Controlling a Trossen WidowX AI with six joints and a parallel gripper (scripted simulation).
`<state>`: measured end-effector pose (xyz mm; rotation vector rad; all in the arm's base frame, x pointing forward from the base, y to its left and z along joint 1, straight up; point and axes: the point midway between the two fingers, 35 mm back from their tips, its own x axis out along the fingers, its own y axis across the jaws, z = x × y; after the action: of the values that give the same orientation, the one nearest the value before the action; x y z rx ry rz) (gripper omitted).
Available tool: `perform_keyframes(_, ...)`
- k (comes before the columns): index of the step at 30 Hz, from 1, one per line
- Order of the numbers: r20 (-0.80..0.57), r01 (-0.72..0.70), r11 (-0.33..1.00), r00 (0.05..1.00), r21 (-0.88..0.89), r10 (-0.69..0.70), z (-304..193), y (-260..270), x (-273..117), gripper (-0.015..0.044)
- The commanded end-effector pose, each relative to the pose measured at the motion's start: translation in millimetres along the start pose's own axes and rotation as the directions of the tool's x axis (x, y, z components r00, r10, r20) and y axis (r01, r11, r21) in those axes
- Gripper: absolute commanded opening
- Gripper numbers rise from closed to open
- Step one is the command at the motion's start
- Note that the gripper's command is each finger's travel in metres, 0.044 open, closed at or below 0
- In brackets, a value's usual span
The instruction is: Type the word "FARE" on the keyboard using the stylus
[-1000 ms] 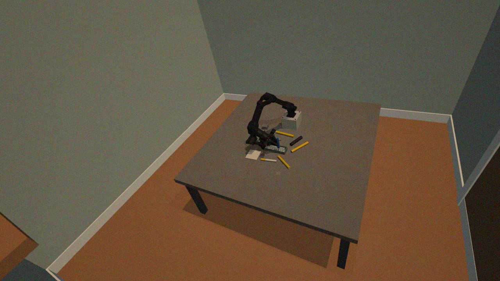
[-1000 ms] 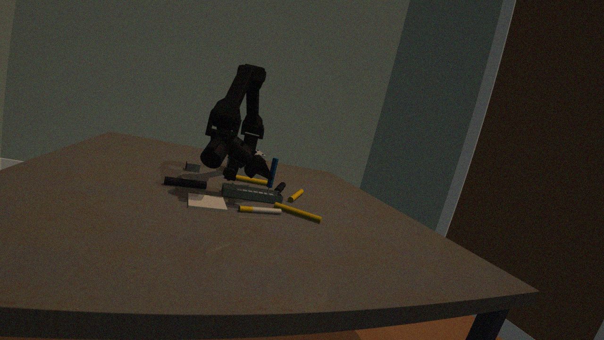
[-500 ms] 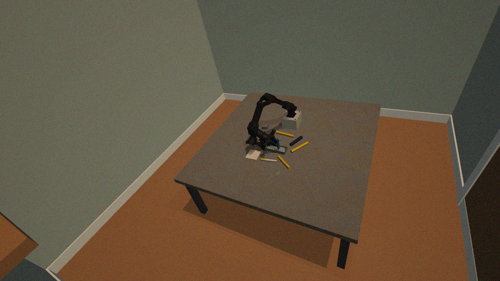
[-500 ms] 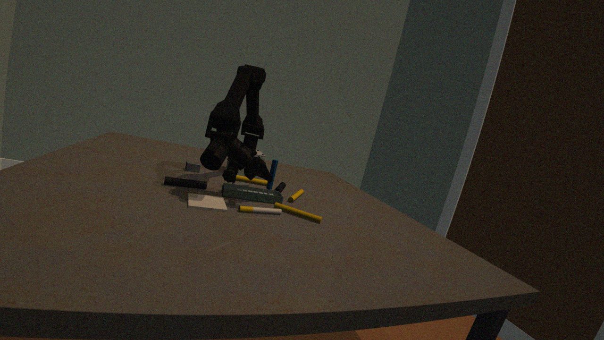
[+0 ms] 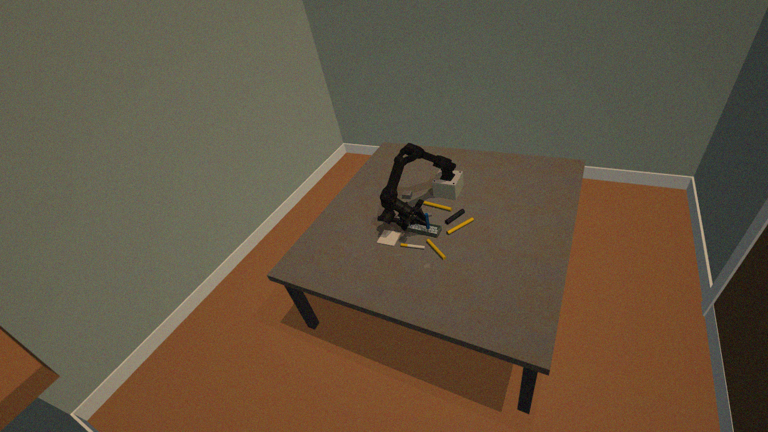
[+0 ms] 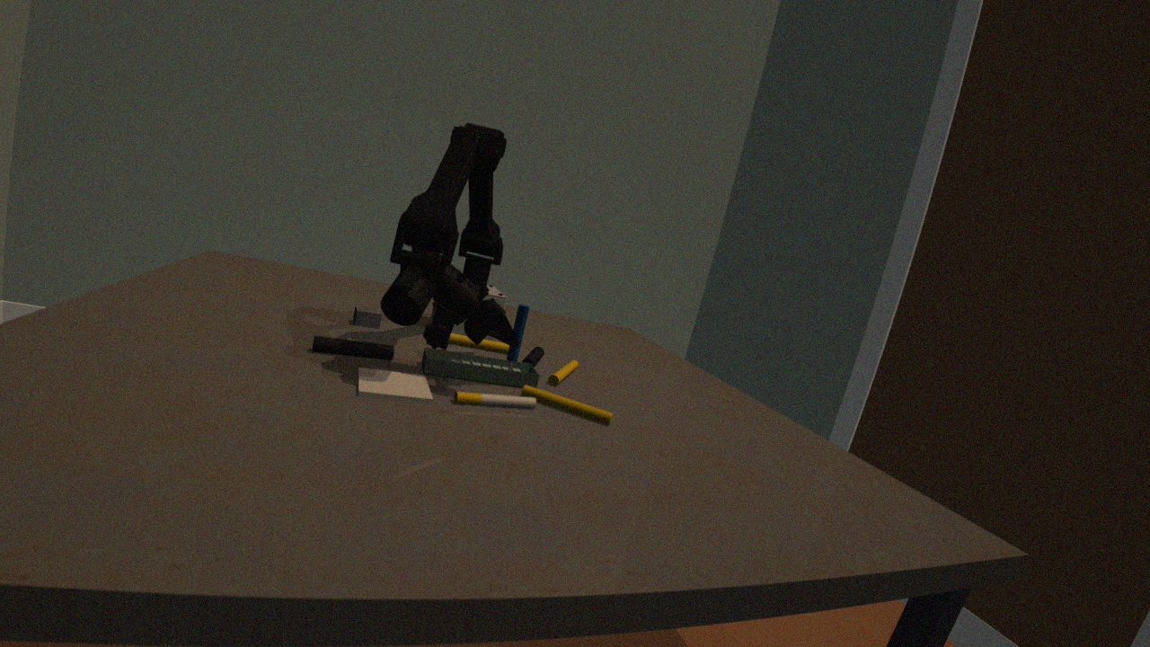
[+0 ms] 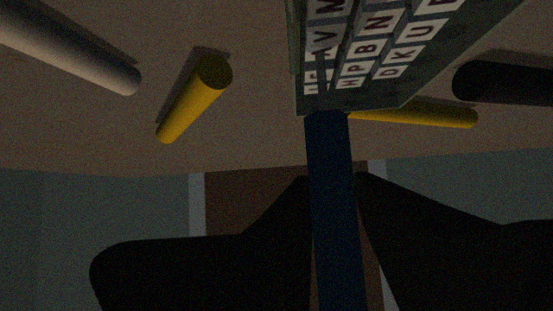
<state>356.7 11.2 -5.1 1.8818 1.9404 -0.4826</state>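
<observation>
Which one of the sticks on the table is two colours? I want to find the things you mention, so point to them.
The short yellow-and-white stick (image 5: 412, 246) (image 6: 495, 400), beside the pale square; the others are each one colour.

In the wrist view, the stylus (image 5: 427, 221) (image 6: 518, 332) (image 7: 333, 207) ran off the bottom edge, and its tip (a thin dark sliver) covered part of the A key (image 7: 309, 55). In the top view, the letters were too small to read.
</observation>
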Motion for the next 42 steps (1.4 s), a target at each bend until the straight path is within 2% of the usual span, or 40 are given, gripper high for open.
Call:
perform_keyframes(1,0.001,0.003,1.000,1.000,-0.003,-0.003,-5,-1,-3,0.0081)
perform_keyframes(7,0.001,0.003,1.000,1.000,-0.003,-0.003,-31,-2,-17,0.0081)
perform_keyframes(14,0.001,-0.011,1.000,1.000,0.010,0.011,-29,-3,-18,0.0078)
perform_keyframes(26,0.039,-0.253,0.956,0.967,0.150,0.250,-18,-7,-55,0.0000)
perform_keyframes(35,0.060,-0.416,0.876,0.908,0.243,0.415,-13,-15,-82,0.0000)
perform_keyframes(42,0.061,-0.427,0.869,0.903,0.250,0.426,-13,-15,-84,0.0000)
